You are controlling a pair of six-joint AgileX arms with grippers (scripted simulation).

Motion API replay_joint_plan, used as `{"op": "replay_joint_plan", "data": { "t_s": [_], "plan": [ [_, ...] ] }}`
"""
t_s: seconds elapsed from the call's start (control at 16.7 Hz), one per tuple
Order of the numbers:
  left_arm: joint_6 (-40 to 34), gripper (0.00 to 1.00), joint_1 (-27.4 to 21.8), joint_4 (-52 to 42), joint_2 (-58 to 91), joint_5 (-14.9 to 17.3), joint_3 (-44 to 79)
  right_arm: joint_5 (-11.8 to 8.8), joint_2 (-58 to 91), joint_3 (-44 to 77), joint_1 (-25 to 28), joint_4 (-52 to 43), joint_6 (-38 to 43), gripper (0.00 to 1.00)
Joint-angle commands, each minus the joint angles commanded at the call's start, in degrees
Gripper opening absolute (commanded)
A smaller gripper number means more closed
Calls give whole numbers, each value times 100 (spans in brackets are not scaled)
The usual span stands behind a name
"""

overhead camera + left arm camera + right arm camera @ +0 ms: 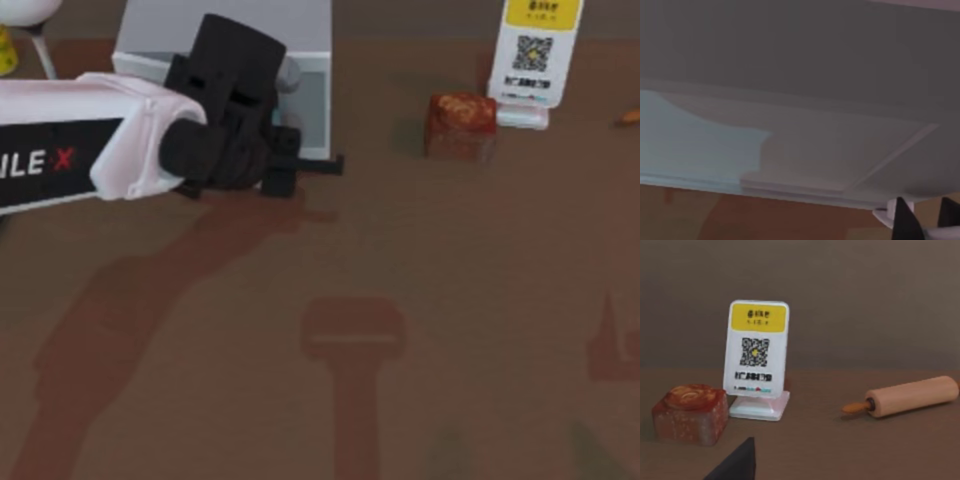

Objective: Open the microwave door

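At the microwave front

Just beyond my left gripper [300, 165] stands the microwave [250, 30], its door [805, 145] close before my fingertips [905, 222]; whether they are open or closed I cannot tell. Right of it sit a red stamp block [462, 125] and QR sign [535, 50]

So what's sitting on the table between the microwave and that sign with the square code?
A reddish-brown block with an orange pattern on top. In the top view it stands between the microwave and the sign, close by the sign's foot.
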Motion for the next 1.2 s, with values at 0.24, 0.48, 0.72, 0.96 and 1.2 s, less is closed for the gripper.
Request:
{"op": "replay_joint_plan", "data": {
  "t_s": [0.24, 0.48, 0.72, 0.96, 1.2],
  "plan": [
    [-10, 0, -37, -2, 7, 50, 6, 0, 0, 0, 0, 0, 0, 100],
    [274, 0, 75, 120, -204, 247, -213, 0, 0, 0, 0, 0, 0, 100],
    [389, 0, 116, 134, -244, 323, -323, 0, 0, 0, 0, 0, 0, 100],
    [389, 0, 116, 134, -244, 323, -323, 0, 0, 0, 0, 0, 0, 100],
    [389, 0, 116, 134, -244, 323, -323, 0, 0, 0, 0, 0, 0, 100]
  ]
}}
